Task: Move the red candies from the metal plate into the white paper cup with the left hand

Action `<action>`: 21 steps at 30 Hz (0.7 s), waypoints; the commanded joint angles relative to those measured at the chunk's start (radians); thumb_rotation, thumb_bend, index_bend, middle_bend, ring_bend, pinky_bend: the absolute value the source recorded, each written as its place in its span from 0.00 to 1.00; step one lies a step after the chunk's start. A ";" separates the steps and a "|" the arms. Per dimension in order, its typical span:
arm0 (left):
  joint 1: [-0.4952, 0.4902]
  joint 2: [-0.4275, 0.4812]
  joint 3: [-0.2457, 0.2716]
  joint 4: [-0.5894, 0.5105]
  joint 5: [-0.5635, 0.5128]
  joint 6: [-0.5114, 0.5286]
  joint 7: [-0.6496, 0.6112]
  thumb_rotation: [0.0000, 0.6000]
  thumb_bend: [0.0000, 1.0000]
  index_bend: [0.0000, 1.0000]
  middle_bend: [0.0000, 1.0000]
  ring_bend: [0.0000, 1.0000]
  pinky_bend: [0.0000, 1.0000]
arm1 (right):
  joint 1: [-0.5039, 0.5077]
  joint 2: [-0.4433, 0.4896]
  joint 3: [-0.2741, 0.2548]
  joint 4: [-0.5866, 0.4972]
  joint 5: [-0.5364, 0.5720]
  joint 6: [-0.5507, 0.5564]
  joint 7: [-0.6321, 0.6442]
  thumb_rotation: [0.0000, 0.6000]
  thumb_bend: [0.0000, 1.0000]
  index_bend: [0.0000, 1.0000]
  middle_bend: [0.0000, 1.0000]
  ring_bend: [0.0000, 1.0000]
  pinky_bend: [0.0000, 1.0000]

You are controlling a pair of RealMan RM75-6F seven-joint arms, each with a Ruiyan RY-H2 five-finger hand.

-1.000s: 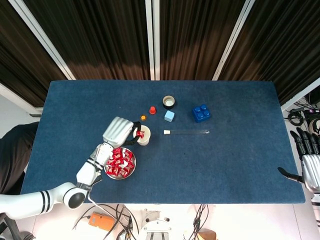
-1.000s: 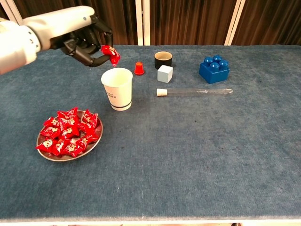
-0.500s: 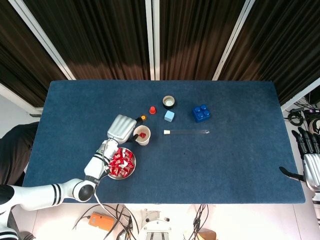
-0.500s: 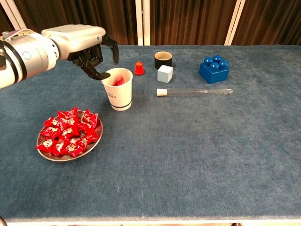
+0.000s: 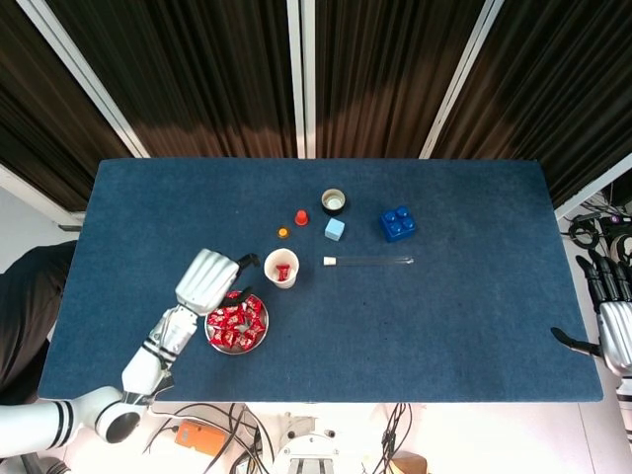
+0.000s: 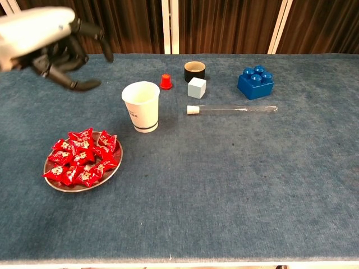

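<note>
left hand (image 6: 53,47): empty, fingers spread, above plate's far-left side
red candies (image 6: 81,157): heaped on metal plate (image 5: 260,339); one inside white paper cup (image 6: 141,105)
right hand (image 5: 610,321): idle at table edge, fingers extended, empty
risk: clumsy dip scatters the heap, or nudges the cup over

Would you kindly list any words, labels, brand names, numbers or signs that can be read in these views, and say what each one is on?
No text is legible in either view.
White paper cup: dark print low on its side, too small to read.
Red candies on the metal plate: small white marks on the wrappers, too blurred to read.
</note>
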 commanded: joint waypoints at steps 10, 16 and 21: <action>-0.013 -0.090 0.094 0.132 0.050 -0.159 0.099 1.00 0.26 0.40 0.90 0.83 0.79 | -0.007 0.010 -0.004 -0.024 0.000 0.006 -0.022 1.00 0.19 0.00 0.03 0.00 0.03; -0.019 -0.114 0.091 0.160 0.008 -0.206 0.154 1.00 0.26 0.40 0.90 0.83 0.79 | -0.014 0.010 -0.006 -0.025 0.002 0.011 -0.021 1.00 0.18 0.00 0.03 0.00 0.03; -0.016 -0.123 0.084 0.177 -0.025 -0.223 0.173 1.00 0.26 0.40 0.90 0.84 0.79 | -0.013 0.007 -0.007 -0.022 0.003 0.008 -0.020 1.00 0.19 0.00 0.03 0.00 0.03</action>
